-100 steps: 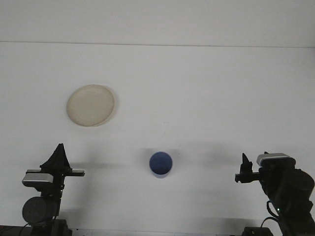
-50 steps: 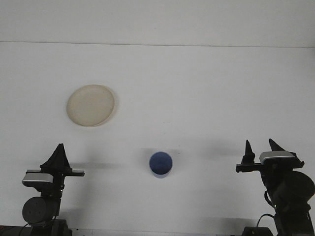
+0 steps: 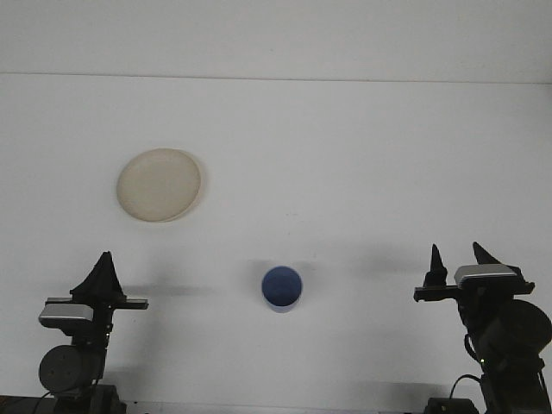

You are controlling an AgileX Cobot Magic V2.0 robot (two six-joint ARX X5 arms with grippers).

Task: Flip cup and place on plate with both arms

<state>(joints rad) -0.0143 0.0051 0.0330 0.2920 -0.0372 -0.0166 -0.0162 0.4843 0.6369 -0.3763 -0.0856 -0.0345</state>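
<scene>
Step in hand: pre-grasp, nothing gripped. Nearest the camera, left hand (image 3: 105, 274) is parked left of the blue cup (image 3: 282, 287), fingers pressed together, empty. Right hand (image 3: 459, 259) is parked right of the cup, fingers spread, empty. Cup sits on the white surface (image 3: 362, 172), apart from both. Beige plate (image 3: 159, 185) lies beyond the cup, to its left. Next move: a reach to the cup is needed.

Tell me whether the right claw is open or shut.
Open. In the front view the right claw shows two dark fingertips standing apart with bare table between them, holding nothing.
</scene>
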